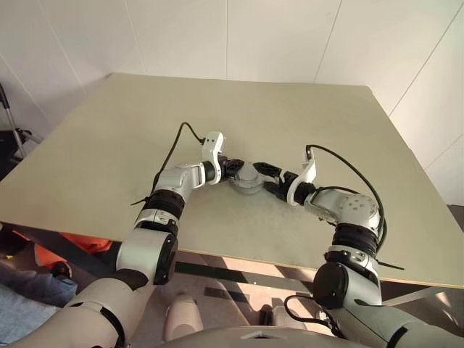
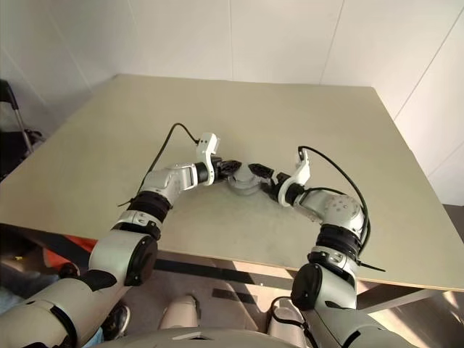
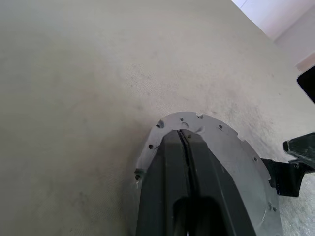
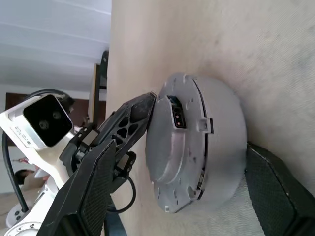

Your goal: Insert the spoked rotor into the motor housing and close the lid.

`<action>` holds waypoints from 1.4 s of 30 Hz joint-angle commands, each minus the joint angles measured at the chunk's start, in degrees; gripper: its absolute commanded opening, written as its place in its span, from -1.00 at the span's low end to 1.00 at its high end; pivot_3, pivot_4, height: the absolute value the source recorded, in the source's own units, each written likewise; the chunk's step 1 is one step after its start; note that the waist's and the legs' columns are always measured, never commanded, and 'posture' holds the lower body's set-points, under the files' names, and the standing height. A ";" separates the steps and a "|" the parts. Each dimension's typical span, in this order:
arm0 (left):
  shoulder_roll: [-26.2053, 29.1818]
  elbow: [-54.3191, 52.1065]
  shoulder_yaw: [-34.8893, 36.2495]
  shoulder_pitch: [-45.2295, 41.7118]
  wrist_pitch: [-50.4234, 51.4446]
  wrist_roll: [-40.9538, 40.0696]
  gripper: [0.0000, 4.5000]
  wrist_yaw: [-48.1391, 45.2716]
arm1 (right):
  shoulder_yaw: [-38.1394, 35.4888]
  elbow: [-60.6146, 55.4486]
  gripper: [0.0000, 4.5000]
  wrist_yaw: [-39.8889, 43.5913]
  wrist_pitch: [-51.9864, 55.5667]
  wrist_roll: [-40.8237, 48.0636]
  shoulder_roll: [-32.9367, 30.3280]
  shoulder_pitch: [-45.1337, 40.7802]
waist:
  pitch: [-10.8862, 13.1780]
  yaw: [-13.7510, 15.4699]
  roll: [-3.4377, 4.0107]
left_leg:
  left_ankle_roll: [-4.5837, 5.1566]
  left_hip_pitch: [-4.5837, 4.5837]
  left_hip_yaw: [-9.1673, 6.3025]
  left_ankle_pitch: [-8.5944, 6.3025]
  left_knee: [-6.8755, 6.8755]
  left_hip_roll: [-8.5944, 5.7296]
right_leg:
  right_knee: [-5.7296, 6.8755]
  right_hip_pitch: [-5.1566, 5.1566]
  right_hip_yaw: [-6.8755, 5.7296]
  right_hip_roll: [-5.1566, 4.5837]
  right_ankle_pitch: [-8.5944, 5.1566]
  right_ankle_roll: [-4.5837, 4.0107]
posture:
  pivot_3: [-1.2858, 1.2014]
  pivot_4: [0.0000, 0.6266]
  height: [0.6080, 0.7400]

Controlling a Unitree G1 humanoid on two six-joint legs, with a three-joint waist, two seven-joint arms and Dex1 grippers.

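Observation:
The motor housing (image 1: 249, 181) is a round silver body in the middle of the table, between my two grippers. A flat grey lid (image 3: 219, 142) with small holes near its rim lies on top of it. My left gripper (image 3: 184, 140) is shut, and its fingertips rest on the lid's top face. My right gripper (image 4: 184, 196) is open, with one finger on each side of the housing (image 4: 221, 142). The lid (image 4: 170, 147) faces the left gripper's fingers (image 4: 130, 118). The spoked rotor is hidden.
The beige table (image 1: 290, 109) stretches wide behind and to both sides of the housing. Its front edge (image 1: 239, 257) runs close below my arms. White walls stand behind it. Black cables loop off both wrists.

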 commanded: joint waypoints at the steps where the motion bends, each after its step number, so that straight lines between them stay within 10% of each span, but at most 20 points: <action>1: -1.60 0.55 -1.72 0.50 1.19 0.32 -1.00 -0.13 | 4.55 0.45 0.99 1.56 2.07 3.18 3.87 -2.96 | 0.00 -0.02 0.00 | 0.01 -0.01 0.00 0.00 -0.01 0.01 | -0.01 -0.01 0.00 0.02 0.01 -0.03 | 0.03 -1.00 1.00; 10: -1.86 0.43 -1.62 0.77 0.97 0.30 -1.00 0.35 | 8.52 0.84 0.99 1.86 0.96 1.66 5.65 -3.04 | 0.00 -1.19 0.00 | 0.04 -0.02 0.00 -0.02 -0.09 0.10 | -0.01 -0.11 0.00 0.12 -0.06 -0.14 | 0.03 -1.00 1.00; 17: -1.80 0.44 -1.37 0.87 0.69 0.31 -1.00 0.71 | 10.92 -0.77 0.16 3.62 2.02 2.00 3.76 -2.03 | 0.00 -1.45 0.00 | 0.04 -0.24 0.02 -0.02 -0.15 0.10 | -0.01 -0.36 -0.01 0.14 -0.08 -0.17 | 0.03 -1.00 1.00; 25: -1.74 0.97 -0.60 0.58 -0.66 0.09 -1.00 0.97 | 9.40 1.34 -0.05 3.84 -0.10 1.54 1.35 -3.09 | 0.00 -1.27 0.00 | 0.04 -0.22 0.03 -0.02 -0.14 0.06 | 0.00 -0.32 -0.01 0.08 -0.08 -0.17 | 0.03 -1.00 1.00; 42: 5.74 -5.93 13.32 3.78 -0.90 -10.59 -1.00 5.26 | 0.39 13.41 -0.07 -0.07 -13.18 3.08 -4.48 -12.77 | 0.10 0.32 0.03 | 0.15 -0.80 0.01 -0.07 0.09 0.05 | 0.08 -0.73 -0.10 0.06 -0.06 -0.19 | 0.03 -1.00 1.00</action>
